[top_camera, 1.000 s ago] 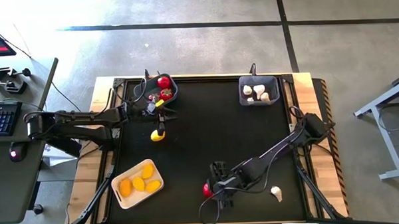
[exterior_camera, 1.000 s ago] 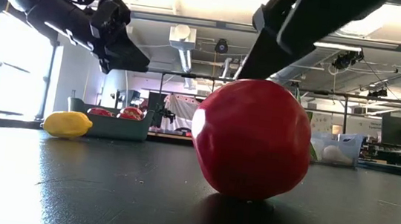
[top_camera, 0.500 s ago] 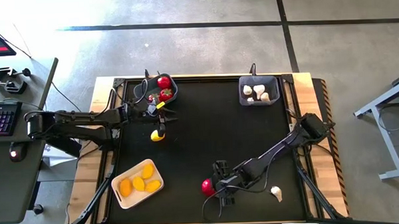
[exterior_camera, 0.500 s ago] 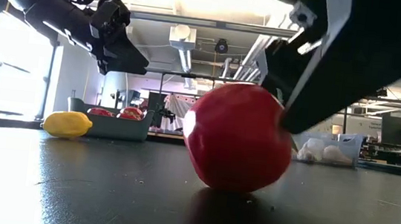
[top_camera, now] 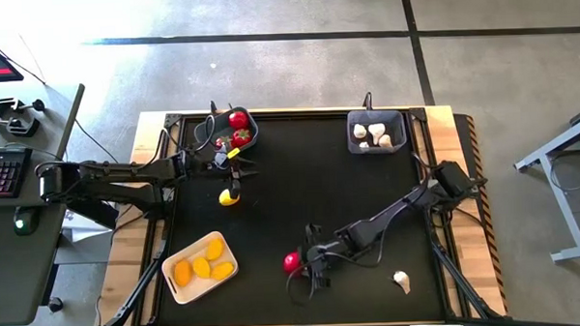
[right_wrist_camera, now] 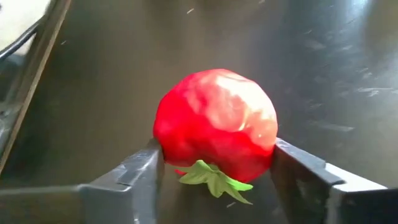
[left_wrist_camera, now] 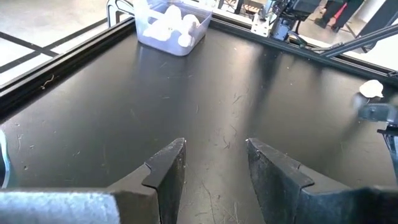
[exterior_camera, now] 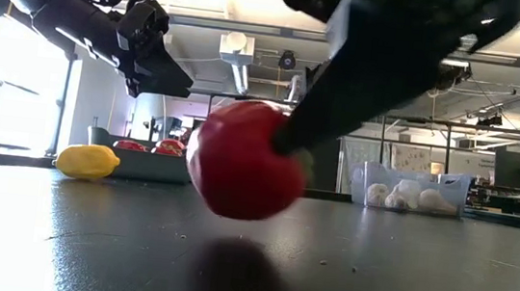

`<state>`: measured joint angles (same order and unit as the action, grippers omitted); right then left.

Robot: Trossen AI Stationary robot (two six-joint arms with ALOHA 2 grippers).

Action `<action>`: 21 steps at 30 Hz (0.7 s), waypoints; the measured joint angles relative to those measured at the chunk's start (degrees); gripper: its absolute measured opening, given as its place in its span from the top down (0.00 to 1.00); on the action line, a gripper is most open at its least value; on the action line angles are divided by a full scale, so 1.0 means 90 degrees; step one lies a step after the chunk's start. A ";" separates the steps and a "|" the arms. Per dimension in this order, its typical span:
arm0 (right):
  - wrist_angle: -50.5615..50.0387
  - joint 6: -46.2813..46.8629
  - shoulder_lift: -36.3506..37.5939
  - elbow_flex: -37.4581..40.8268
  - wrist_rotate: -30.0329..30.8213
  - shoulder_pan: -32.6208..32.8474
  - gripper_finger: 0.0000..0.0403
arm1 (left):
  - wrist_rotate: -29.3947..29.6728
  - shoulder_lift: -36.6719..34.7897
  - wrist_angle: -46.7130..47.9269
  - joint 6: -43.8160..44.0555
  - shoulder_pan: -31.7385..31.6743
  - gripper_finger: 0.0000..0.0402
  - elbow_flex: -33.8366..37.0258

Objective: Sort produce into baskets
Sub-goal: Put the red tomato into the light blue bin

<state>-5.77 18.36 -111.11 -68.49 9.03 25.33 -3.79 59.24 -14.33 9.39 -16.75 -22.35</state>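
Gripping a red tomato (right_wrist_camera: 216, 127) between both fingers, our right hand (top_camera: 298, 263) holds it just above the black table (top_camera: 311, 201), near the front edge. Our left hand (top_camera: 234, 165) hovers unclenched and empty beside the grey-blue bin (top_camera: 250, 135), over a lemon (top_camera: 229, 196). One garlic bulb (top_camera: 401, 278) lies loose nearby.

Grey concrete floor (top_camera: 296, 56) crossed by dark lines — a desk with keyboard (top_camera: 2, 171) alongside.
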 joint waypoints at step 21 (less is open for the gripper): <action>0.1110 -0.1481 0.0002 -0.0621 -0.0539 -0.3078 0.51 | -0.0005 -0.1435 0.0142 -0.0699 -0.0717 0.86 0.0000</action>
<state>4.22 5.03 -111.09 -74.07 4.17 -2.37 -3.84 46.32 -13.05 3.10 -23.20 -22.35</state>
